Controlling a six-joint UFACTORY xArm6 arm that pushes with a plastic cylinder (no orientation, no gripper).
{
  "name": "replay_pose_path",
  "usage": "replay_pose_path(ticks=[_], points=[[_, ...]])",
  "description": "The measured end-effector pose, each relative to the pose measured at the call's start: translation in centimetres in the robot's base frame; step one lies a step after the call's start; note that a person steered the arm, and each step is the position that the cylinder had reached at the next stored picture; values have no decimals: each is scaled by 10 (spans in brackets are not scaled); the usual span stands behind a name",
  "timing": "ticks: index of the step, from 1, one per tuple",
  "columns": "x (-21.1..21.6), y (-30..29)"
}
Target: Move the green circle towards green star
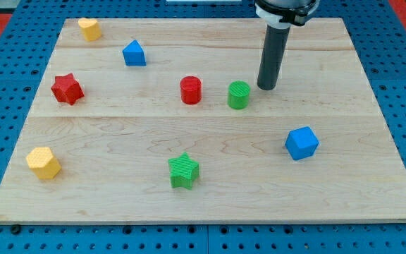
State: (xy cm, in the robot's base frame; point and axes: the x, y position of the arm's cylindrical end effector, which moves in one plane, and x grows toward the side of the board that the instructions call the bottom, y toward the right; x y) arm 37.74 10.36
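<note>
The green circle [239, 94] stands near the board's middle, a little right of centre. The green star [183, 171] lies lower down, towards the view's bottom and a bit left of the circle. My tip [266, 87] rests on the board just right of the green circle and slightly above it, with a small gap between them. The dark rod rises from there to the view's top.
A red cylinder [190, 90] stands just left of the green circle. A blue cube [302, 142] sits at lower right. A red star [67, 89], a blue block [134, 53] and two yellow blocks [89, 28] [44, 163] lie on the wooden board [344, 190] at left.
</note>
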Motion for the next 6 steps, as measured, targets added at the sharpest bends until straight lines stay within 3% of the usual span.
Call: replay_pose_path(ticks=[1, 6], points=[[0, -37], [33, -114]])
